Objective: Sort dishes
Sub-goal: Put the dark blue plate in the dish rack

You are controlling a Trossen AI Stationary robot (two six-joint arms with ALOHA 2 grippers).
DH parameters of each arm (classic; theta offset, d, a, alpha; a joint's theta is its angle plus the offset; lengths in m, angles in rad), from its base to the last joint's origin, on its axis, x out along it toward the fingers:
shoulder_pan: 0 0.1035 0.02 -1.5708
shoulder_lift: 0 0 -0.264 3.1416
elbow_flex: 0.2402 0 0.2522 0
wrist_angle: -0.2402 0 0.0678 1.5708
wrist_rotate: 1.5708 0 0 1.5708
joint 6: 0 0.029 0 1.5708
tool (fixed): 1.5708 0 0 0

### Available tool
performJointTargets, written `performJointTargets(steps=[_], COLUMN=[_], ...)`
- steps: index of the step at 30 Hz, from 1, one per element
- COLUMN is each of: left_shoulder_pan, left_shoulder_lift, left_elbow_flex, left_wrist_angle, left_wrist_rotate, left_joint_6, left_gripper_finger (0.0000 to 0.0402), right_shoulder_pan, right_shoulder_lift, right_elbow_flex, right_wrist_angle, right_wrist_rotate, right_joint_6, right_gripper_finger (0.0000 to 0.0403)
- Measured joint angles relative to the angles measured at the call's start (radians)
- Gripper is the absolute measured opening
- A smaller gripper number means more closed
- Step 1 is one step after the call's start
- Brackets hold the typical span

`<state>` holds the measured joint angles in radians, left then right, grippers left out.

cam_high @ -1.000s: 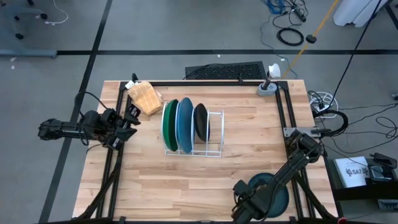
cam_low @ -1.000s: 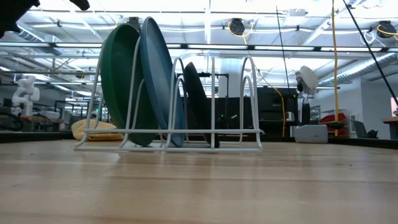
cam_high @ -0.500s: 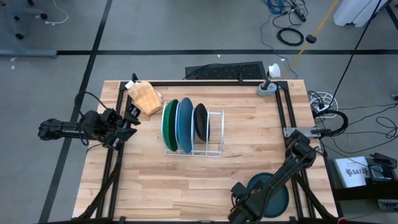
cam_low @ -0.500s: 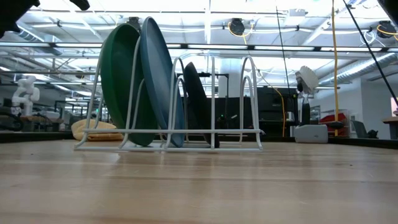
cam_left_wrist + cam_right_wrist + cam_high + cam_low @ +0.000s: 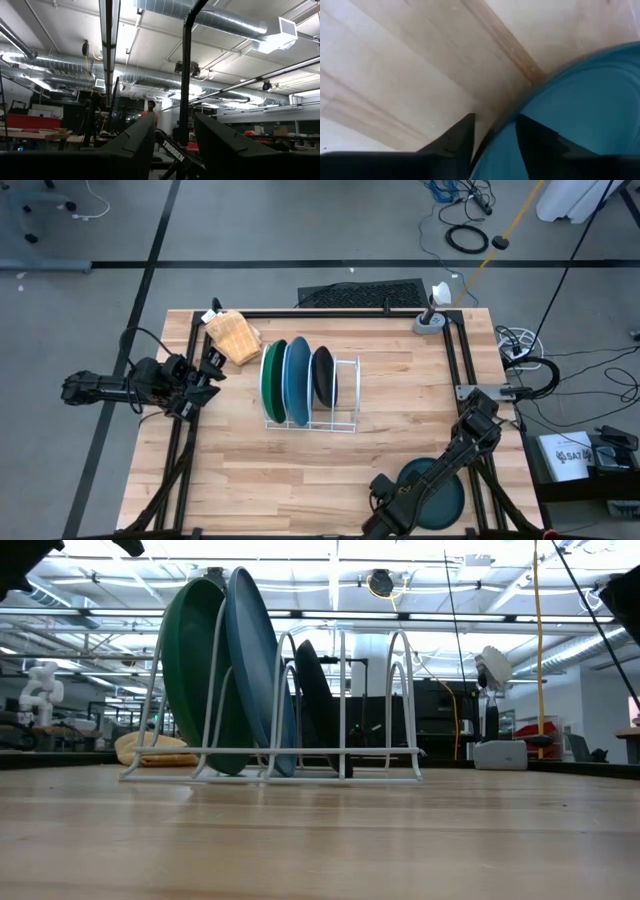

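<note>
Ceiling strip lights (image 5: 330, 552) are glaring across the low view's top; the dark-teal plate (image 5: 580, 115) is blurring.

Four plates (image 5: 273, 380), one wire rack (image 5: 345, 395), one folded cloth (image 5: 232, 336).

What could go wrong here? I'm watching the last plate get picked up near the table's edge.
1. The dark-teal plate lies flat near the table's front edge; the right gripper has its fingers astride the rim, so a shallow pinch might slip.
2. A nudge could push the plate toward the edge.
3. The white wire rack already holds the green plate, light-blue plate and black plate, so the open slot beside the black one needs careful aim.
</note>
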<state>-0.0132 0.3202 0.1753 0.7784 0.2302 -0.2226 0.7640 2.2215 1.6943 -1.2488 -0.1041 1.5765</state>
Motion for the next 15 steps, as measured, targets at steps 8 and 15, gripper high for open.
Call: performJointTargets(steps=[8, 15], left_shoulder_pan=[0.000, 0.000], left_shoulder_lift=[0.000, 0.000], left_elbow_flex=[0.000, 0.000], left_wrist_angle=[0.000, -0.001], left_wrist_rotate=[0.000, -0.001], left_joint_6=[0.000, 0.000], left_gripper_finger=[0.0148, 0.0148], right_shoulder_pan=[-0.012, -0.031], right_shoulder_lift=[-0.003, -0.004], right_elbow_flex=[0.001, 0.042], right_wrist_angle=[-0.004, -0.020], right_wrist_rotate=[0.007, 0.071], right_joint_6=[-0.030, -0.064], right_gripper_finger=[0.0012, 0.0004])
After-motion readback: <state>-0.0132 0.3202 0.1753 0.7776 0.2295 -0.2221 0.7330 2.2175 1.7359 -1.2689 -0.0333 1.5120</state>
